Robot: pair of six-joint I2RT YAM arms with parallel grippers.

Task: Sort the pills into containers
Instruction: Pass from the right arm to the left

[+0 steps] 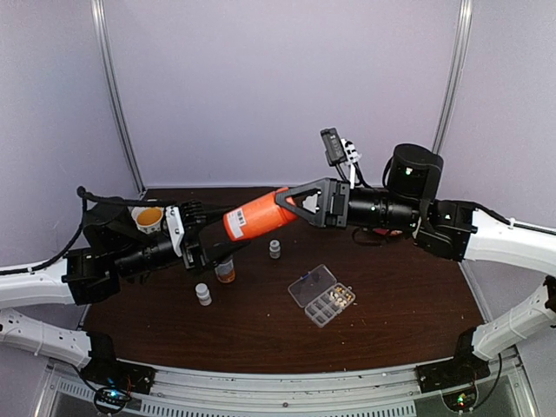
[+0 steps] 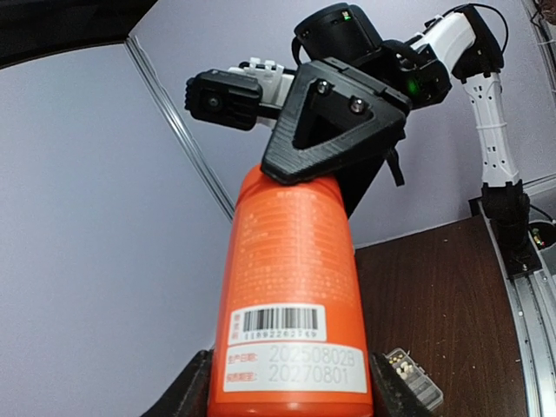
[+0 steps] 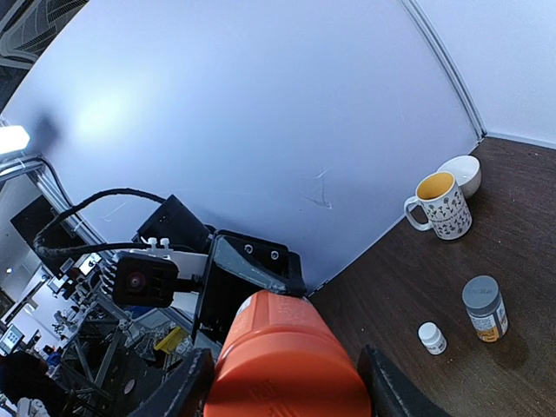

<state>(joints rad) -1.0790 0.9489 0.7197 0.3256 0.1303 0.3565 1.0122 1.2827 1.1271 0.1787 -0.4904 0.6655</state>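
A large orange bottle hangs in the air above the table, held at both ends. My left gripper is shut on its labelled base end. My right gripper is shut on its cap end. The clear pill box lies on the table with its lid open, right of centre. Pale pills sit in some of its cells. The box also shows in the left wrist view.
A grey-capped labelled bottle and two small white bottles stand under and near the orange bottle. A patterned mug and a white bowl stand at the back left.
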